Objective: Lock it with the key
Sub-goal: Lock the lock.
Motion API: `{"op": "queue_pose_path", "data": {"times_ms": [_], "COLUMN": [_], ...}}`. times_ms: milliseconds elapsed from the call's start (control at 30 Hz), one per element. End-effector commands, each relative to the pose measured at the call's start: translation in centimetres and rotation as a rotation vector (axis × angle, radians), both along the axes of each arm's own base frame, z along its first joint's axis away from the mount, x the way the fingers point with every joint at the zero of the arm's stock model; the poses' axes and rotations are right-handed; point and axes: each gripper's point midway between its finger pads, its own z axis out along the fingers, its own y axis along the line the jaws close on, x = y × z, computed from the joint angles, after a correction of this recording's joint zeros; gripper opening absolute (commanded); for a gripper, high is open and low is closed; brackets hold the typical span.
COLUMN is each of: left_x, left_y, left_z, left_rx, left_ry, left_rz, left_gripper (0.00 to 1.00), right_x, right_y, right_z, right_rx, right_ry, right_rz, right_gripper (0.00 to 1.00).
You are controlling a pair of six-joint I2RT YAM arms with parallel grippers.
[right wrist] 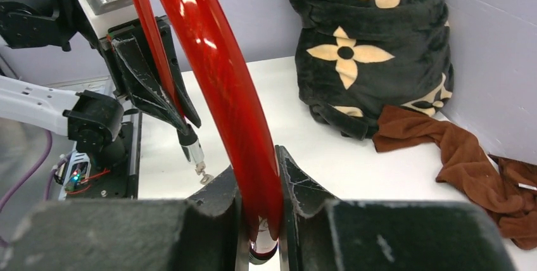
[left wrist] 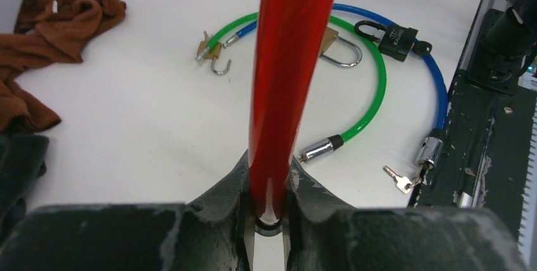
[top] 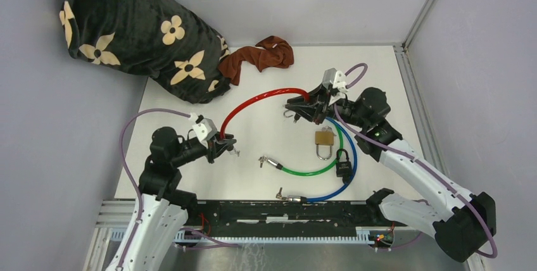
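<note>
- A glossy red plastic-coated cable [top: 253, 99] hangs in the air above the white tabletop [top: 190, 103]. It arches from one arm to the other, with an end in each.
- The left gripper [left wrist: 269, 182] is nearly closed, and its dark fingers [left wrist: 313, 192] pinch the red cable close to its end.
- The right gripper [right wrist: 258, 185] is clamped just as narrowly on the other end, which sits deep between the jaws.
- Seen from the right wrist, a silver metal tip [right wrist: 191, 147] pokes down below the left gripper. Something small dangles from it, and I cannot tell whether it is a key.
- Small silver keys [left wrist: 399, 181] lie near the table's front edge, beside the metal end of a blue coated cable [top: 350, 157].
- A green coated cable [top: 316, 171] curves inside the blue one.
- A brass padlock [top: 325, 139] lies within the green loop, and a black padlock [top: 344, 164] rests against the blue cable.
- A smaller brass padlock with an open shackle [left wrist: 212, 52] lies below the right gripper.
- A crumpled brown cloth [top: 266, 56] and a black blanket with cream flowers [top: 126, 24] sit at the far side.
</note>
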Motion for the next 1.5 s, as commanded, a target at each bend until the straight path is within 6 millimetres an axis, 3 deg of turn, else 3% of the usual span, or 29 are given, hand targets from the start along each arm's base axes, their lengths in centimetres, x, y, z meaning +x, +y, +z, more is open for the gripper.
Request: {"op": "queue_pose_path", "data": {"times_ms": [0, 267, 467, 500, 567, 633, 800, 933, 1000, 1033, 1100, 1233, 1367, 1467], "left_x": [-0.2, -0.6, -0.9, -0.9, -0.9, -0.6, 1.6, 1.7, 0.1, -2.2, -5.0, -7.0, -8.2, -9.5], "left_y": [-0.6, -0.3, -0.3, -0.4, -0.5, -0.4, 0.5, 0.5, -0.3, -1.2, -2.0, -1.8, -1.4, -1.6], "left_z": [2.9, 2.9, 1.7, 1.8, 2.0, 2.4, 6.5, 10.3, 12.1, 13.7, 14.0, 12.4, 8.6, 7.1], "left_rx": [-0.06, -0.044, -0.029, -0.037, -0.058, -0.089, -0.468, -0.815, -0.871, -0.817, -0.636, -0.2, 0.076, 0.097], "left_ry": [-0.194, -0.187, -0.144, -0.138, -0.124, -0.102, 0.164, 0.345, 0.318, 0.185, -0.089, -0.626, -0.744, -0.691], "left_rz": [-0.045, -0.035, -0.043, -0.043, -0.038, -0.014, 0.248, 0.272, 0.146, -0.006, -0.165, -0.263, -0.378, -0.453], "left_gripper": [0.24, 0.26, 0.31, 0.27, 0.07, 0.03, 0.02, 0.02, 0.02, 0.02, 0.02, 0.02, 0.02, 0.02], "right_x": [-0.9, -0.5, -0.1, -0.1, 0.1, 0.1, 0.3, -2.8, -4.2, -4.7, -5.8, -7.4, -9.0, -10.1], "right_y": [-0.2, 0.3, 0.7, 0.7, 0.9, 1.0, 2.0, 5.2, 6.3, 6.7, 7.6, 8.5, 8.4, 8.0], "right_z": [4.6, 5.9, 6.8, 6.8, 6.8, 7.0, 9.6, 12.0, 12.9, 13.3, 13.8, 12.9, 11.8, 11.1], "right_rx": [0.038, -0.009, -0.017, -0.016, -0.015, -0.003, 0.095, 0.199, 0.257, 0.284, 0.313, 0.276, 0.227, 0.197], "right_ry": [-0.119, -0.164, -0.167, -0.162, -0.152, -0.139, -0.129, -0.18, -0.176, -0.168, -0.146, -0.164, -0.203, -0.233], "right_rz": [0.071, 0.133, 0.153, 0.155, 0.157, 0.156, 0.062, 0.036, 0.047, 0.06, 0.105, 0.164, 0.235, 0.282], "right_gripper": [0.0, 0.0, 0.0, 0.0, 0.0, 0.0, 0.0, 0.0, 0.0, 0.0, 0.0, 0.0, 0.0, 0.0]}}
